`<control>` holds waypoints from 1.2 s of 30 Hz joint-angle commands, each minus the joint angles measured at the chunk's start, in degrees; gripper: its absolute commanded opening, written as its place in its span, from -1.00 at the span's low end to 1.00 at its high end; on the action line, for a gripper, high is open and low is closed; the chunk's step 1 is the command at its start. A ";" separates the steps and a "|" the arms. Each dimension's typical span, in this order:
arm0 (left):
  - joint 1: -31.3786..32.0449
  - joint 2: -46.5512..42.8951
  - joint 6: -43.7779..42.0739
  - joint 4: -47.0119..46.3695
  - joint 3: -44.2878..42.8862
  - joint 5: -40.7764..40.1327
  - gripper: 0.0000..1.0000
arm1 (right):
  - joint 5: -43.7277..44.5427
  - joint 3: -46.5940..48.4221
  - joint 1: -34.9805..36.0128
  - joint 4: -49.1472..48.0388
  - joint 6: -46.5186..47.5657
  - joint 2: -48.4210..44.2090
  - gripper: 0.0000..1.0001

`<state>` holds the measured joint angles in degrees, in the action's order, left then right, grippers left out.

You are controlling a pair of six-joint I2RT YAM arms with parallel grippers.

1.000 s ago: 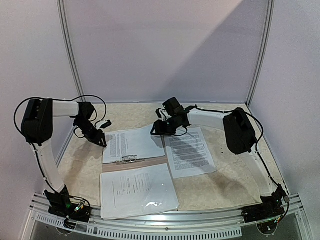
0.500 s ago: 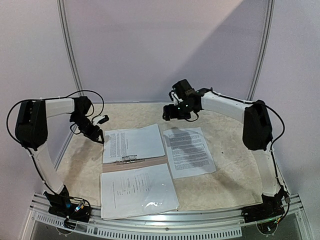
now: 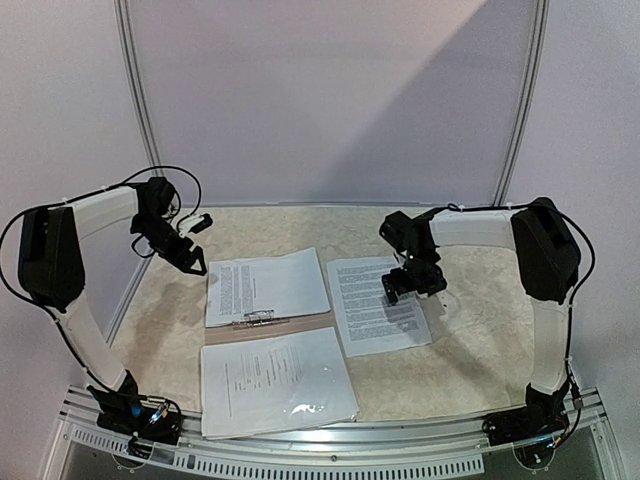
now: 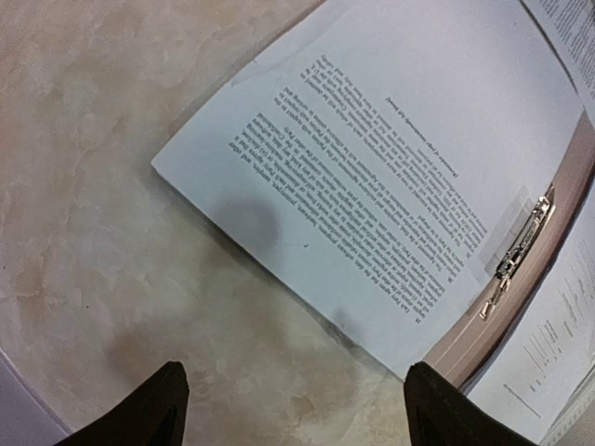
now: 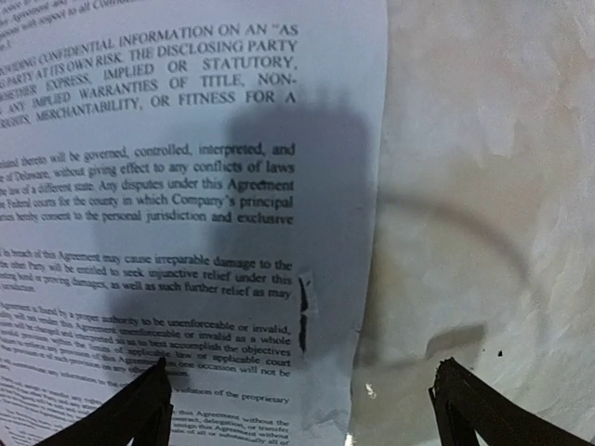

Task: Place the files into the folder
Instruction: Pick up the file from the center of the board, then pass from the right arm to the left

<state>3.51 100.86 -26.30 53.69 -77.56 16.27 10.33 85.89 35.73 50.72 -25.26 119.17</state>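
the folder (image 3: 296,328) lies open mid-table (image 3: 470,345), only a taupe strip showing between the clipped sheet (image 3: 265,285) on its far half and the sleeved sheet (image 3: 275,380) on its near half. a loose sheet (image 3: 375,303) lies just to its right. only the left wrist view shows the metal clip (image 4: 514,255) sharply. there the left gripper (image 4: 297,409) hangs spread over bare table beside the clipped sheet's outer edge. the right gripper (image 5: 307,409), fingers wide, straddles the loose sheet's right edge, pinching nothing, with bare table beyond.

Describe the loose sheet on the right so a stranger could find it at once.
On the marbled table an open taupe folder lies in the middle. Just right of it lies a printed sheet flat on the tabletop. The other two sheets lie on the folder; this one alone does not.
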 commanded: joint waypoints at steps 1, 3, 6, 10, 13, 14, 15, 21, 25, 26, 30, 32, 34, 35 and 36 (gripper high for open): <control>0.97 -2.25 0.23 1.85 -0.42 0.19 0.63 | -6.27 -3.15 0.27 -6.23 -3.38 0.42 0.87; 0.97 -3.00 0.03 1.97 -0.15 -0.20 0.63 | -5.69 -3.78 0.25 -6.48 -3.93 1.76 0.60; 0.97 -3.65 -0.06 1.97 -0.18 -0.78 0.63 | -4.32 -5.83 0.18 -8.08 -4.23 3.50 -0.17; 1.06 -4.03 -0.32 2.55 -0.69 -1.14 0.64 | -2.97 -6.91 0.09 -8.14 -4.42 4.38 -0.83; 1.13 -4.11 -0.56 3.19 -1.30 -1.07 0.63 | 0.30 -6.37 0.11 -6.71 -4.16 3.12 -1.00; 1.15 -4.17 -0.63 3.58 -1.67 -0.96 0.63 | 1.44 -5.68 0.07 -6.11 -3.78 2.18 -1.00; 1.15 -4.32 -0.84 3.98 -2.02 -0.78 0.63 | 2.38 -4.85 0.05 -5.35 -2.86 1.41 -1.00; 1.87 -4.83 -4.94 11.95 -7.92 9.53 0.64 | 8.66 2.05 2.22 -2.13 9.42 -7.66 -1.00; 5.43 -5.80 -9.53 19.67 -14.14 16.23 0.67 | 13.38 3.94 8.44 -5.04 24.26 -14.99 -1.00; 6.87 -6.29 -10.37 20.79 -16.11 17.43 0.70 | 13.77 4.00 10.29 -6.36 27.51 -17.17 -1.00; 12.09 -8.38 -11.44 21.57 -20.70 21.57 0.91 | 9.91 5.48 13.71 -8.41 36.18 -22.34 -1.00; 14.38 -8.61 -11.66 21.34 -22.92 23.16 0.99 | 5.37 5.94 14.74 -9.84 36.88 -24.10 -1.00; 16.40 -8.33 -11.08 20.43 -25.12 23.65 0.99 | 2.10 5.97 16.07 -11.61 37.24 -25.74 -1.00; 17.27 -7.92 -10.34 20.01 -26.23 23.24 0.99 | 1.15 6.07 16.83 -12.28 37.56 -26.32 -1.00; 18.18 -7.55 -9.88 19.60 -27.59 22.85 0.99 | 0.53 6.13 17.56 -12.81 37.89 -26.61 -1.00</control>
<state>18.87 92.88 -36.38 72.79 -101.41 36.62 16.21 91.68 51.90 40.38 7.92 93.49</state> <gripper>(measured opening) 0.994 0.004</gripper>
